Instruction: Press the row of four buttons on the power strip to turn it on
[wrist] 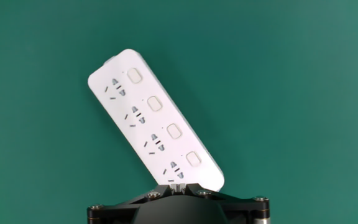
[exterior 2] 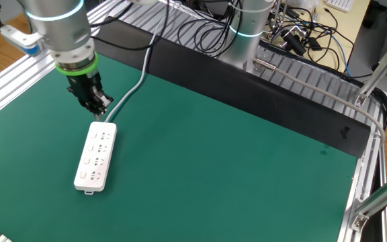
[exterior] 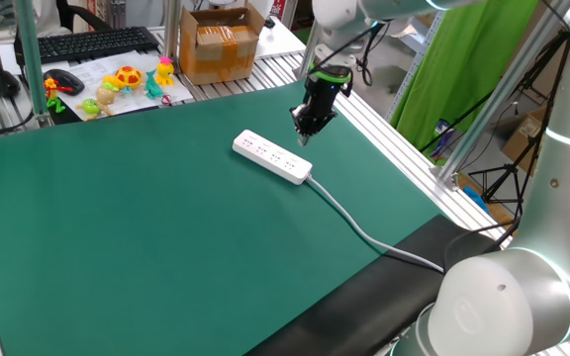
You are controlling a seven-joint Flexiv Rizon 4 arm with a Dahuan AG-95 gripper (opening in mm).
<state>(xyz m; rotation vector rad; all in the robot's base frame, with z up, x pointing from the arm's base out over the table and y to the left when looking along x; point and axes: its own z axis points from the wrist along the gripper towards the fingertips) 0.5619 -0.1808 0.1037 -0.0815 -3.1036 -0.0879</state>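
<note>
Looking across the green table mat (exterior: 146, 227), we find the power strip (exterior: 271, 156) lying flat slightly right of centre in the upper half of one fixed view, set on a diagonal. Its grey-white cable (exterior: 364, 232) leaves the lower right end and curves toward the lower right of the frame. In the other fixed view the power strip (exterior 2: 95, 156) sits at the left of the frame, running almost vertically, and the cable (exterior 2: 134, 84) leads from its upper end toward the top of the picture.

We see the gripper (exterior: 305, 133) pointing downward, just above the cable end of the strip, beside its upper right edge in the one fixed view. In the other fixed view the gripper (exterior 2: 101, 114) stands at the top end of the strip. We read the fingertips as closed together, holding nothing; they are above the strip, not touching it.

In the hand view the power strip (wrist: 151, 118) runs diagonally from upper left to lower centre. The four buttons (wrist: 164, 116) form a row along its right-hand side, each beside a set of dark socket slots. The gripper (wrist: 178, 185) enters from the bottom edge, its tips at the lowest end of the strip, below the fourth button.

At the upper left of the one fixed view we note a keyboard (exterior: 87, 44), small coloured toys (exterior: 127, 81) and a cardboard box (exterior: 221, 44) beyond the mat.
</note>
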